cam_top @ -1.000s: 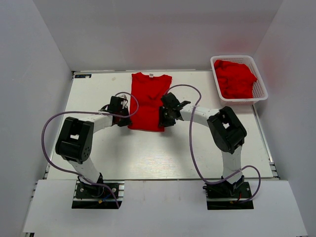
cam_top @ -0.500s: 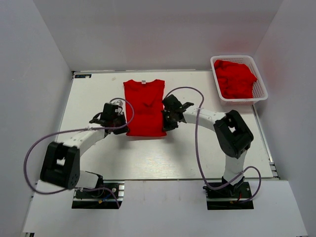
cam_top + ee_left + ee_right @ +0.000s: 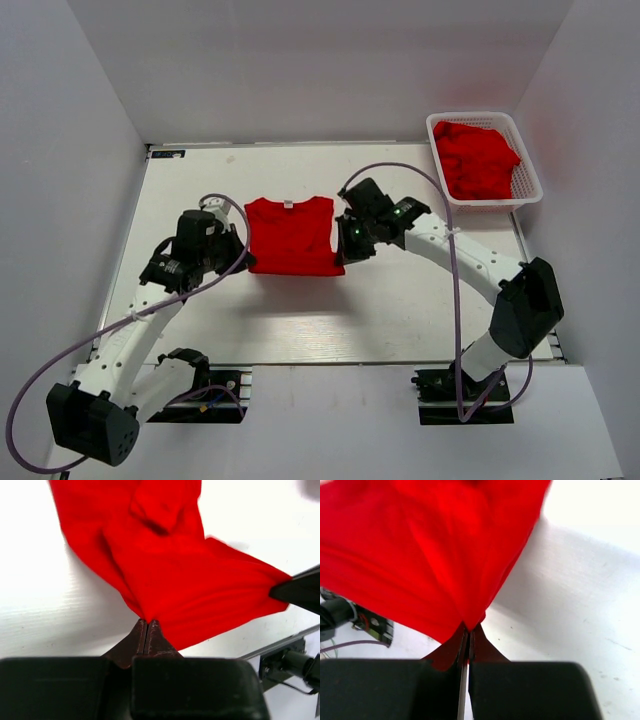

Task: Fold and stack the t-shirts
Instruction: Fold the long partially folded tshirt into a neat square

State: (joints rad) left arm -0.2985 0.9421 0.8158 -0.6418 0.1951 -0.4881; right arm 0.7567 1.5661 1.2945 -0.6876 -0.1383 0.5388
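Your left gripper (image 3: 147,622) and right gripper (image 3: 468,627) were each pinched shut on one side of the t-shirt (image 3: 290,235), stretched well left of the basket (image 3: 529,165); had you pulled unevenly, a thin pinch could have slipped.

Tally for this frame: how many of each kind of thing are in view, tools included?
Single red t-shirt: 1
White basket: 1
Heap of red shirts inside it: 1, shirts within uncountable
Tools: 2, left tool and right tool, both shut on the red t-shirt
Total: 5
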